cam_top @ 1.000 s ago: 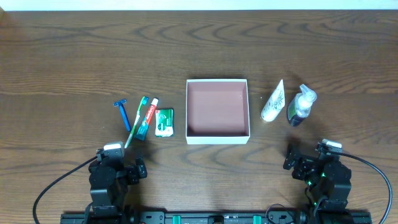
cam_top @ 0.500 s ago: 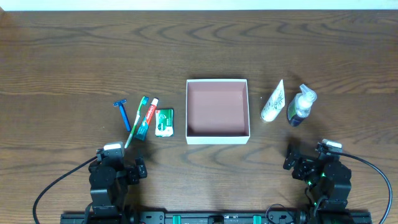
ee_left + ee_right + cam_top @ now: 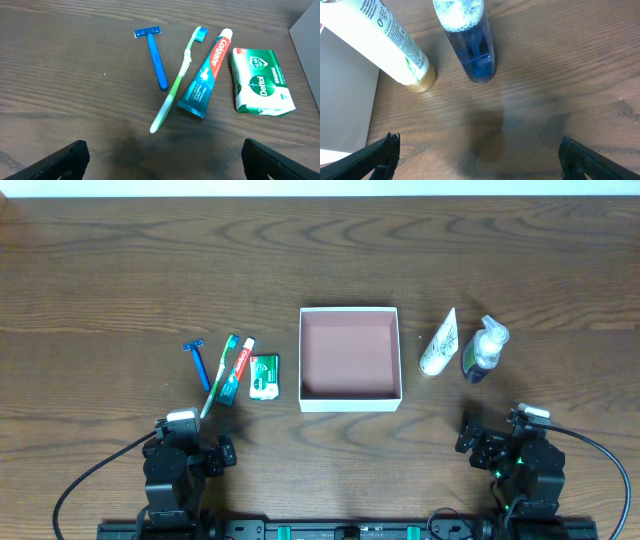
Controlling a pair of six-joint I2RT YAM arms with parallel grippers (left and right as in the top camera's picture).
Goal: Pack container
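Note:
The container (image 3: 350,397), a shallow square box with white walls and a pinkish-brown inside, stands empty at the table's middle. Left of it lie a blue razor (image 3: 198,361) (image 3: 156,57), a green toothbrush (image 3: 219,376) (image 3: 177,85), a toothpaste tube (image 3: 234,371) (image 3: 207,75) and a green soap pack (image 3: 263,376) (image 3: 261,81). Right of it lie a white tube (image 3: 438,342) (image 3: 385,37) and a blue pump bottle (image 3: 483,350) (image 3: 467,37). My left gripper (image 3: 190,450) (image 3: 162,160) is open and empty near the front edge, below the toothbrush. My right gripper (image 3: 500,450) (image 3: 480,160) is open and empty, below the bottle.
The wooden table (image 3: 120,270) stretches bare behind the items. The container's white wall shows at the left edge of the right wrist view (image 3: 342,100) and at the right edge of the left wrist view (image 3: 307,30). Cables run from both wrists at the front edge.

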